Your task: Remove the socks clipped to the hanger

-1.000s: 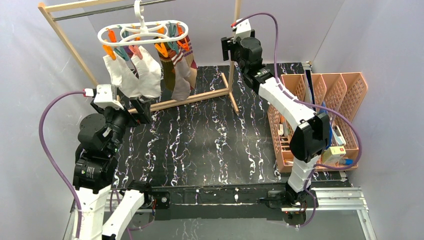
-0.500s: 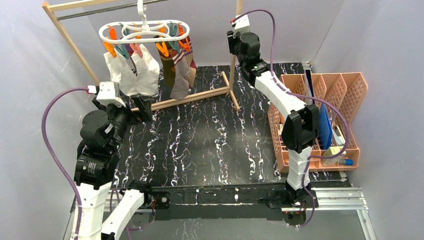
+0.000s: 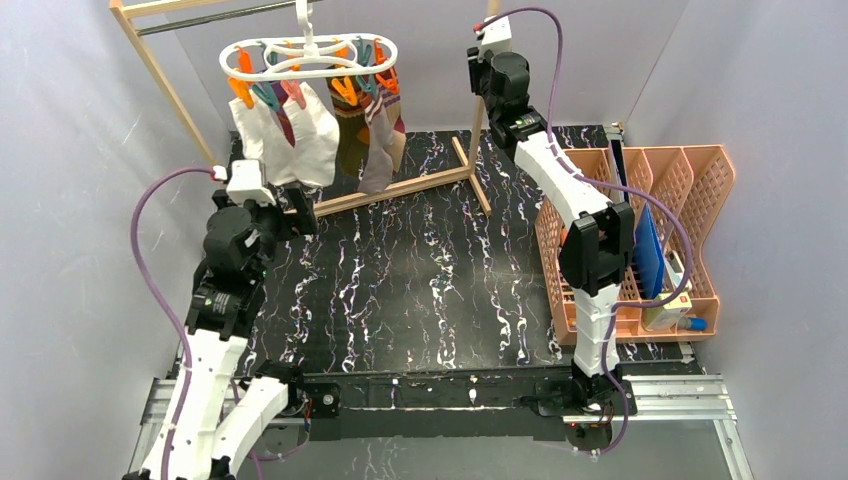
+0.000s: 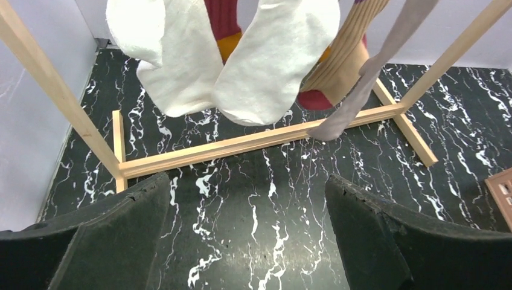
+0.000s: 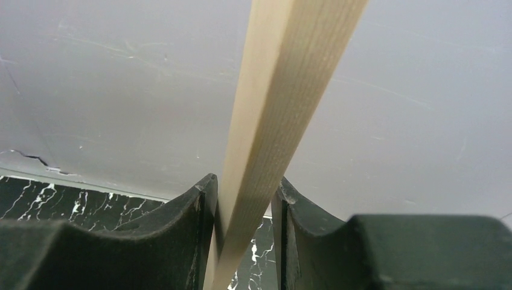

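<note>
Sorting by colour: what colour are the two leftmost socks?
Plain white socks, clearest in left wrist view.

The right claw (image 5: 241, 196) has closed on the wooden post (image 5: 284, 90), shifting the rack (image 3: 390, 190) rightward.

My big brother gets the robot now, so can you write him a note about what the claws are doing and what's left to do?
Left claw: open and empty, close under the white socks, not touching them.
Right claw: shut on the wooden rack post, not on a sock.
Socks: all clipped to the hanger, with the striped socks right of the white pair.
Done: no sock is off.
Left: pull every sock off the hanger.
</note>
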You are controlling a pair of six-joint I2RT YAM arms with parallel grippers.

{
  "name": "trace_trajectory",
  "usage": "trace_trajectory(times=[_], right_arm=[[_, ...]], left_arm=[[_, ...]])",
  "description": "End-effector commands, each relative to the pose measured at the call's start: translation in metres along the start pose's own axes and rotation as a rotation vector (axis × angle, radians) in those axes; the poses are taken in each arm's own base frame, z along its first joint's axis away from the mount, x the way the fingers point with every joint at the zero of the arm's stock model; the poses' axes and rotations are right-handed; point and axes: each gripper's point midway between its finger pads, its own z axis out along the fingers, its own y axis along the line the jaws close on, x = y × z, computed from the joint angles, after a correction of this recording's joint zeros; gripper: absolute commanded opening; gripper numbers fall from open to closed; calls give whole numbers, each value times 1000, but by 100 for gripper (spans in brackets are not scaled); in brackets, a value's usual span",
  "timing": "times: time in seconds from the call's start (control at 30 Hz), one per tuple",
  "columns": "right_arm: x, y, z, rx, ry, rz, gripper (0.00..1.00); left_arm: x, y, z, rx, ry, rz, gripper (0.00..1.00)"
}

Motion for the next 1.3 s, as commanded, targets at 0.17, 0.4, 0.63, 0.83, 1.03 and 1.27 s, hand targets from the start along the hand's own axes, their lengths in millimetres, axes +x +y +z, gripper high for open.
trace_trajectory(times=[0.17, 0.4, 0.63, 0.83, 1.03, 1.27], right_arm=[[-38, -26, -6, 57, -89, 48, 46], [-43, -28, -20, 44, -104, 53, 46], [-38, -27, -27, 31, -100, 50, 46], [-30, -25, -27, 26, -85, 55, 46], [-29, -26, -30, 28, -85, 52, 46], [-22, -26, -32, 25, -69, 48, 46]], left_arm=[[-2, -26, 57, 117, -142, 21, 97], [4, -39, 90, 265, -185, -69, 98], [14, -26, 111, 245, -226, -71, 97], [18, -33, 129, 294, -230, -118, 95], [17, -28, 144, 279, -240, -119, 86], [18, -32, 157, 311, -257, -138, 78]])
